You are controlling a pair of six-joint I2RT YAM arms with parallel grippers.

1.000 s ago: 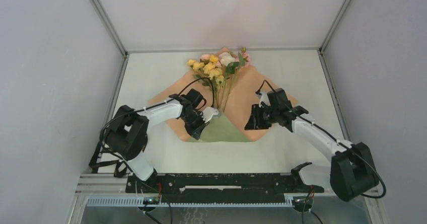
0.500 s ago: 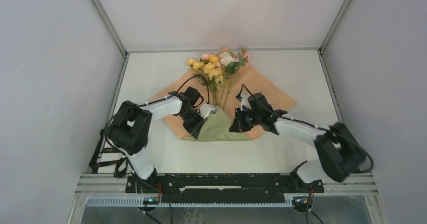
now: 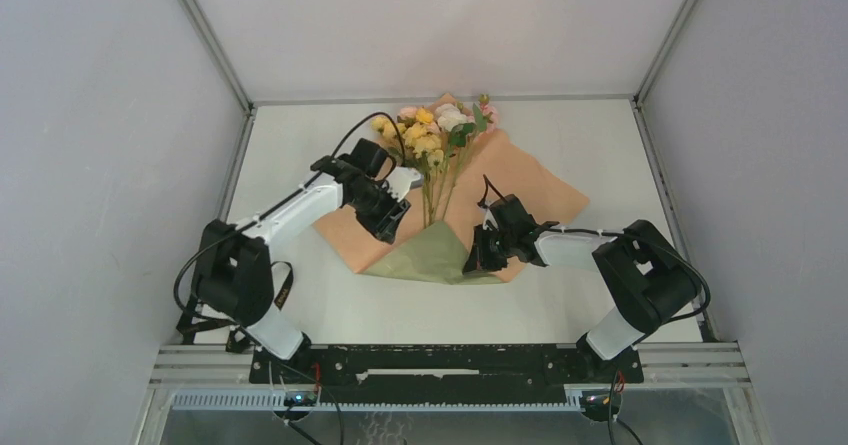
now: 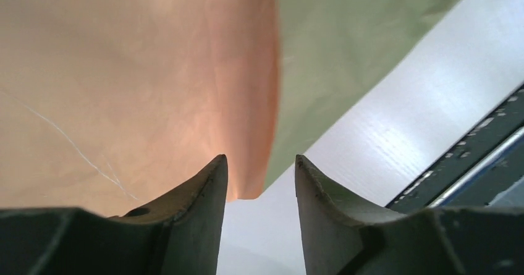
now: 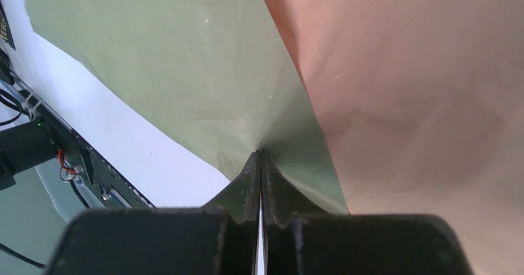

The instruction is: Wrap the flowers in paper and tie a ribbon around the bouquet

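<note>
The flowers (image 3: 432, 133) lie down the middle of the paper (image 3: 535, 183), their yellow, pink and white blooms bunched at its far corner and their green stems running toward the arms. We see the paper spread on the white surface (image 3: 290, 155) like a diamond, peach side up, not closed around the stems; its sides lie out to left and right. Its near corner is turned back as far as the lower ends of the stems, and this green fold (image 3: 428, 257) shows the olive side. The right fingers (image 5: 260, 164) are pressed tight together on the right-hand part of the green fold, near where it meets the white surface. In the right wrist view the paper creases out from their tips, so we take it as pinched between them. The left fingers (image 3: 391, 217) hang over the left half of the paper, just beside the stems and near the far left end of the green fold. In the left wrist view they stand apart with a clear gap, through which we see bare surface. They hold nothing, and the peach sheet and the edge of the green fold lie beyond their tips. They do not touch the paper. Both arms reach in from a black rail (image 3: 430, 360) along the near edge of the surface.
</note>
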